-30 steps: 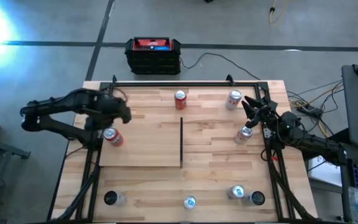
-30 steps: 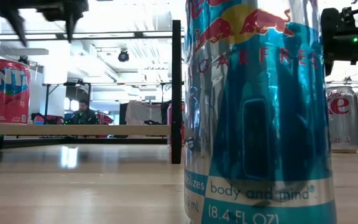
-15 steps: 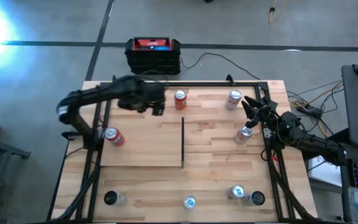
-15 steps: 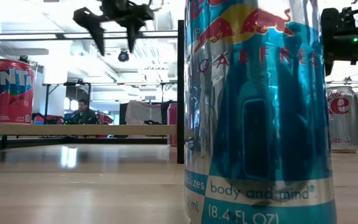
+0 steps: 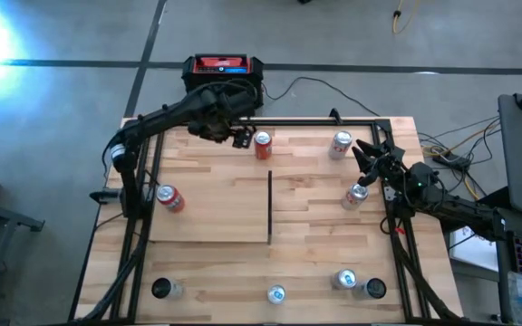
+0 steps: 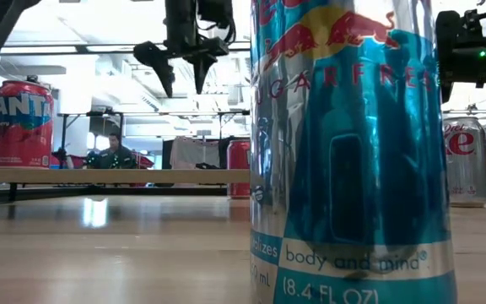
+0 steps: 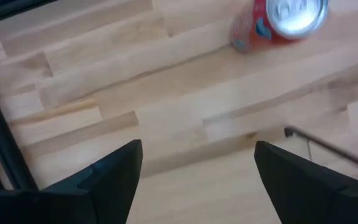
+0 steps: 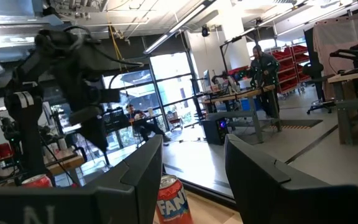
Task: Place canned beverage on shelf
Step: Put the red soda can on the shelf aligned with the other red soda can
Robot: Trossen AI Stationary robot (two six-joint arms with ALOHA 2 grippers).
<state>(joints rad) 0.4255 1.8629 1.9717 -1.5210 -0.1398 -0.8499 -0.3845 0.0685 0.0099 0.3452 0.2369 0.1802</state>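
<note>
Your left arm reaches from its base at the tabletop's (image 5: 198, 290) left edge toward the far rail, bent at the elbow, so the left gripper (image 5: 234, 136) hangs above the back of the tabletop, just beside the red can (image 5: 262, 145) that stands near the far edge. In the low view that gripper (image 6: 184, 72) points down, well clear of the wood, with its fingers (image 6: 160, 67) apart and nothing between them; the left wrist view shows the same gap, with the red can (image 7: 278, 22) ahead of the fingers (image 7: 114, 177).

The shelf (image 5: 216, 213) lies flat on the left half of the tabletop, its black upright bar (image 5: 269, 206) along the inner short edge. One red Fanta can (image 5: 169, 198) already stands on it near the left edge.

Your right arm rests at the right edge, its right gripper (image 5: 370, 163) with fingers partly open, empty, near a silver can (image 5: 356, 194). Another silver can (image 5: 341, 144) stands at the far right. A blue Red Bull can (image 6: 353, 152) fills the low view.
</note>
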